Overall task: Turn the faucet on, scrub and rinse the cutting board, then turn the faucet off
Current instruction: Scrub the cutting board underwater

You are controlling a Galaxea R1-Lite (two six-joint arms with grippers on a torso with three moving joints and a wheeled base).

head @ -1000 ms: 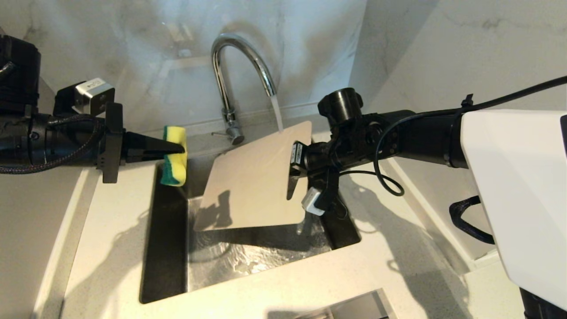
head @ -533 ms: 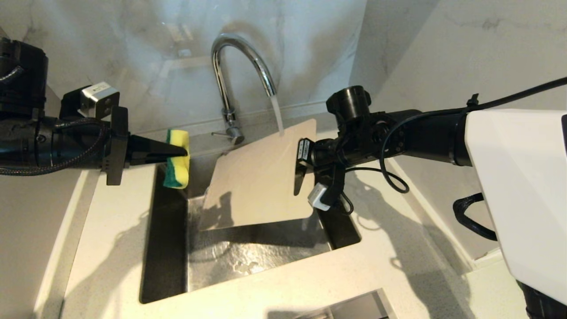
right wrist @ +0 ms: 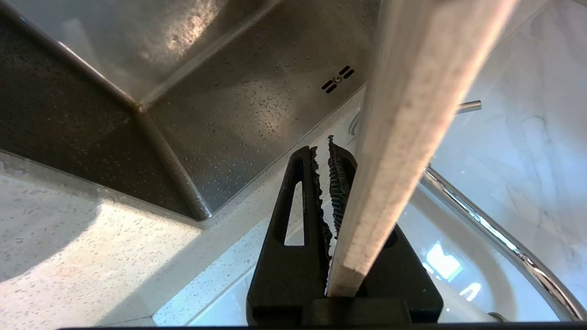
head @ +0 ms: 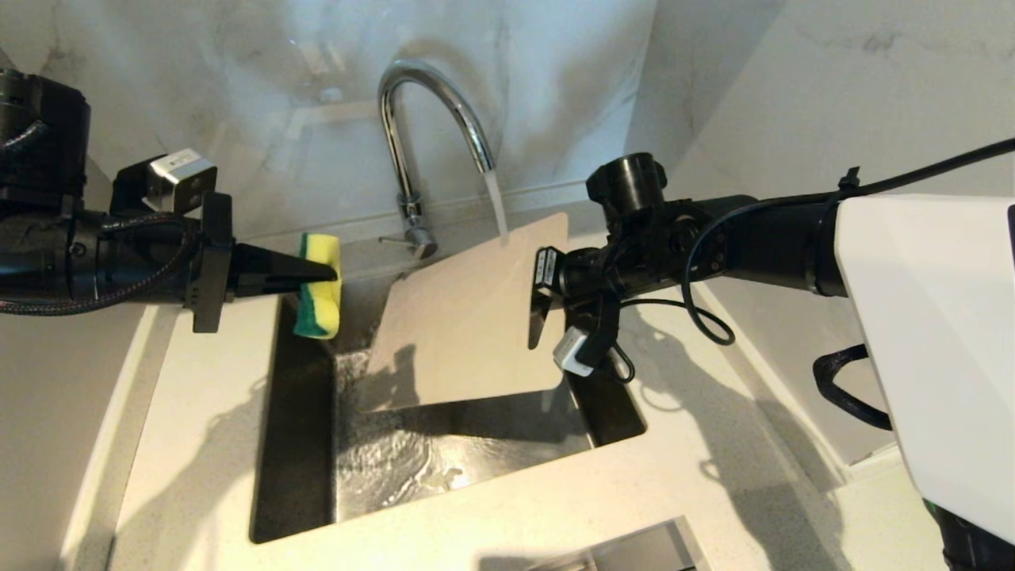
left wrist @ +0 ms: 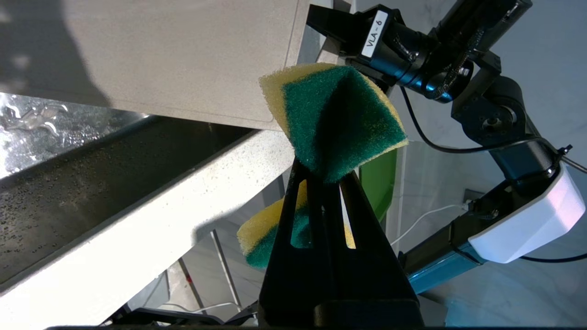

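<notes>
Marble-look wall panels back a pale speckled worktop [head: 198, 444] with a steel sink [head: 444, 460] sunk into it, the sink floor wet and rippling. Faucet [head: 428, 119] stands at the rear edge of the sink, running — stream falls from the arched spout onto the upper corner of the cutting board [head: 460, 317]. Board is held tilted over the sink, clear of the floor, high end toward the faucet. Right gripper [head: 541, 305] is clamped on the board's edge at the slot-handle end; the right wrist view shows the board edge-on, pinched between the ribbed pads. Left gripper [head: 321, 274] reaches in level from the left over the sink's left rim, clenched on a yellow-and-green sponge [head: 319, 285] — sponge squeezed at its middle, near the board's low end but apart from it.
</notes>
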